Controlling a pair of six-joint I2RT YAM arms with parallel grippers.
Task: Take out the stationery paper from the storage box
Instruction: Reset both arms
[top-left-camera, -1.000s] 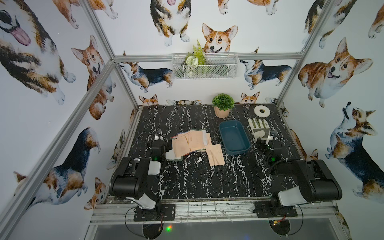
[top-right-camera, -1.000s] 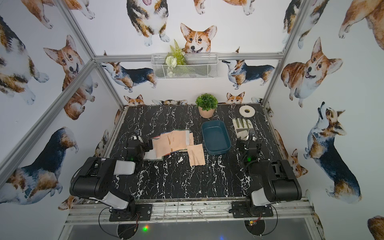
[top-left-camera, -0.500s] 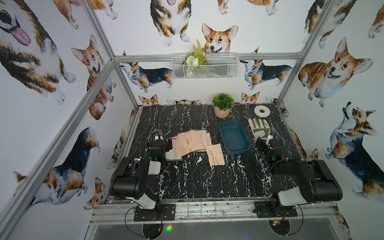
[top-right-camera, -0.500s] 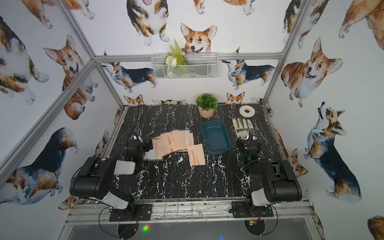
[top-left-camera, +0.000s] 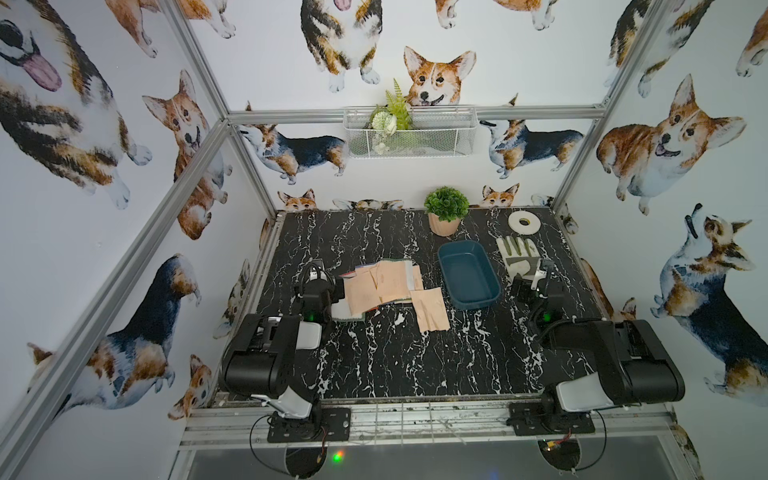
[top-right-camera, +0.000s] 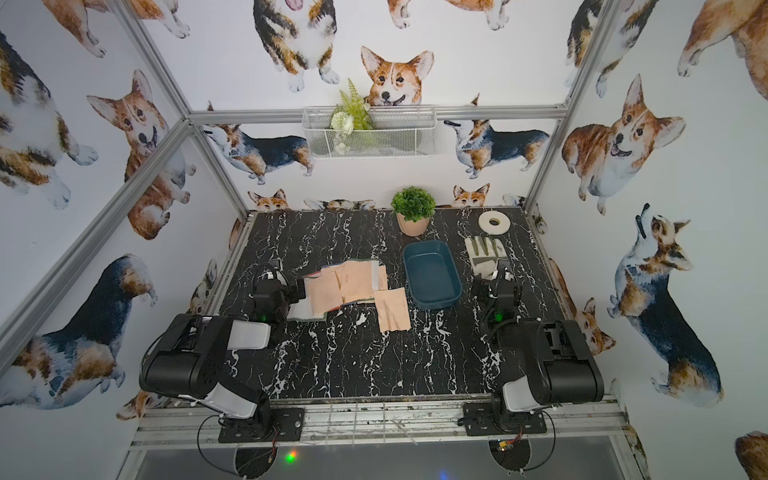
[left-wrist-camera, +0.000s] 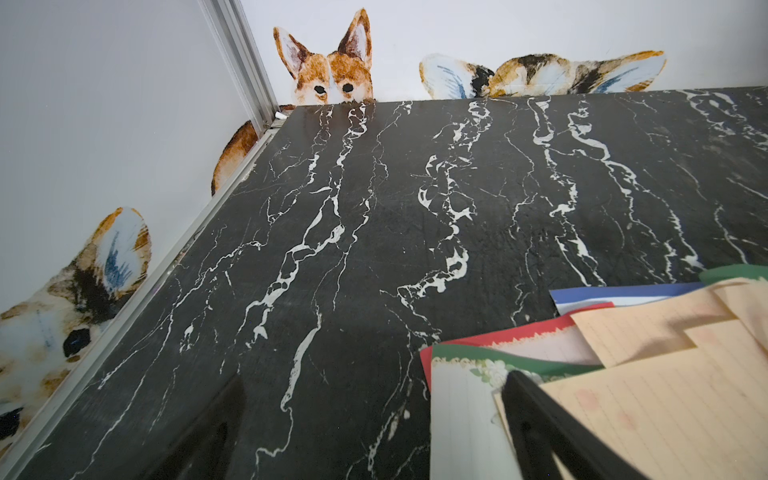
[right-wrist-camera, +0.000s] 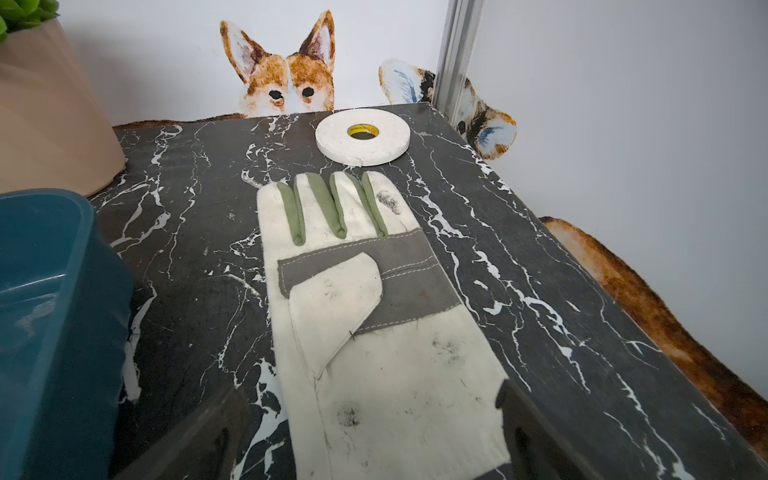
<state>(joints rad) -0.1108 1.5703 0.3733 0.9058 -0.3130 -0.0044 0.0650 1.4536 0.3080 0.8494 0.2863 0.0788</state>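
Stillness over the last second: the stationery paper (top-left-camera: 382, 286) lies spread on the table (top-left-camera: 415, 365) beside the empty storage box (top-left-camera: 465, 274) (job apparently done). The left gripper (top-left-camera: 316, 272) gapes at the pile's edge and the right gripper (top-left-camera: 536, 276) gapes over the glove (top-left-camera: 517, 255), both holding nothing.

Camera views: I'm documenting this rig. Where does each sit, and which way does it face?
Both top views: high at the front, looking down on the table; both arms with left end effector, right end effector.
Left wrist: on the left arm, facing the back-left corner; fingers show, one over the stationery paper.
Right wrist: on the right arm, facing the back wall over the glove; fingers show.
Shared: top and right wrist show glove, tape roll, storage box.
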